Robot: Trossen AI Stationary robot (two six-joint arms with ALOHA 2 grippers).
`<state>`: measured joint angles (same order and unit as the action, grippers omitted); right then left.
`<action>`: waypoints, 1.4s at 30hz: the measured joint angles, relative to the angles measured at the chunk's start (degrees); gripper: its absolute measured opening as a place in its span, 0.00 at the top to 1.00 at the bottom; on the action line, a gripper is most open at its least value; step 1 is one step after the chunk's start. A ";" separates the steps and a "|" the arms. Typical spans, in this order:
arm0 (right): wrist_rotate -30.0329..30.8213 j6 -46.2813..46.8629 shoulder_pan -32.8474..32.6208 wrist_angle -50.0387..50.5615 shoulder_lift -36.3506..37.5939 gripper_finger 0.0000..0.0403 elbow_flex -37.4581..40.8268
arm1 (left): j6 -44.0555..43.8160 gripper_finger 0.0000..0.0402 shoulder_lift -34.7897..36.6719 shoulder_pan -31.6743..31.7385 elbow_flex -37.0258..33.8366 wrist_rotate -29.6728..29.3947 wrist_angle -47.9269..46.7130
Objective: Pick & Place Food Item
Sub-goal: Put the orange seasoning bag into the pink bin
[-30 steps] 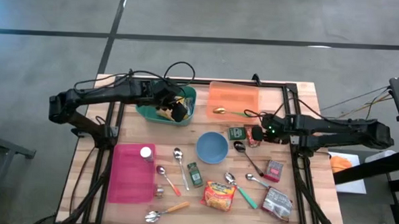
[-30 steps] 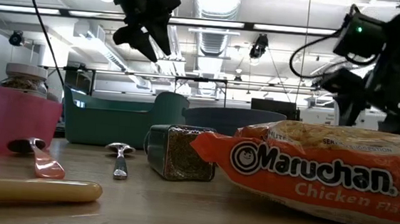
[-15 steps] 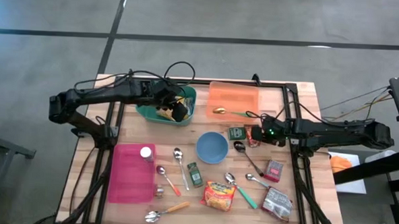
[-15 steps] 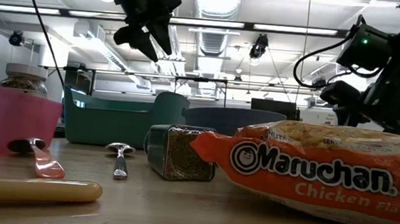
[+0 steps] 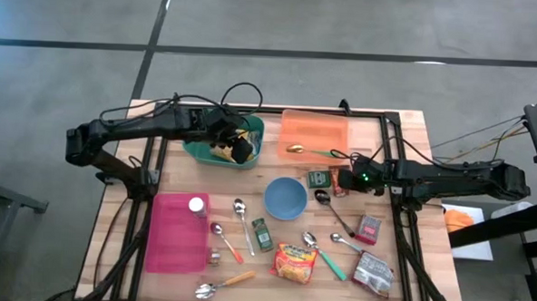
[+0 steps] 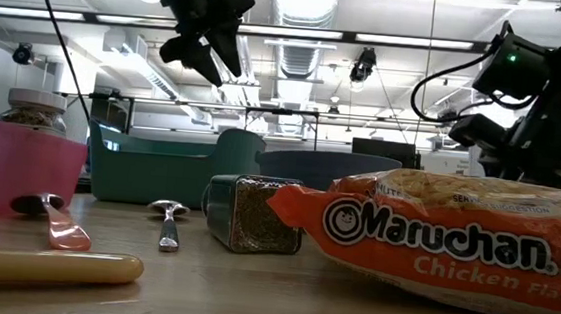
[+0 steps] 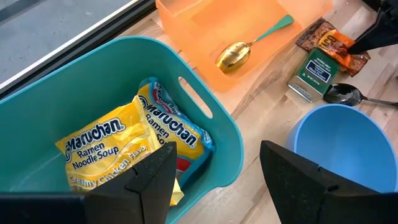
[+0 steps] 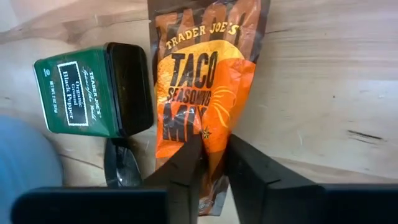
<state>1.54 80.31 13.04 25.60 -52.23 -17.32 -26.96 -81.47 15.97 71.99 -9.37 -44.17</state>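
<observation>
The right gripper [image 8: 211, 165] pinches only the taco seasoning packet's [image 8: 202, 87] thin edge at centre frame, so it may slip free on lifting, while the left gripper [image 7: 214, 180] hangs open over the teal bin [image 7: 205, 118].

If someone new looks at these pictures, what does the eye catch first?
Probably the right gripper, jaws pinched on the orange taco seasoning packet beside a green pepper tin. Next, the left gripper, jaws open, hovering over the teal bin that holds yellow ramen packs.
</observation>
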 joint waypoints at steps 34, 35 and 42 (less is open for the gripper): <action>-7.27 -35.12 -0.57 21.70 2.36 0.96 -31.14 | -8.76 0.42 -0.24 0.00 0.04 27.79 15.93; -7.26 -36.78 -0.94 21.58 1.28 0.96 -32.54 | -9.86 0.42 -0.24 0.00 0.04 28.34 17.30; -7.35 -47.17 -5.17 21.55 -9.55 0.96 -42.38 | -13.38 0.42 -0.24 0.00 0.04 29.55 19.71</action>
<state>-5.81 33.14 7.86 47.15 -61.78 -59.70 -40.34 -81.71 15.97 72.03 20.18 -24.46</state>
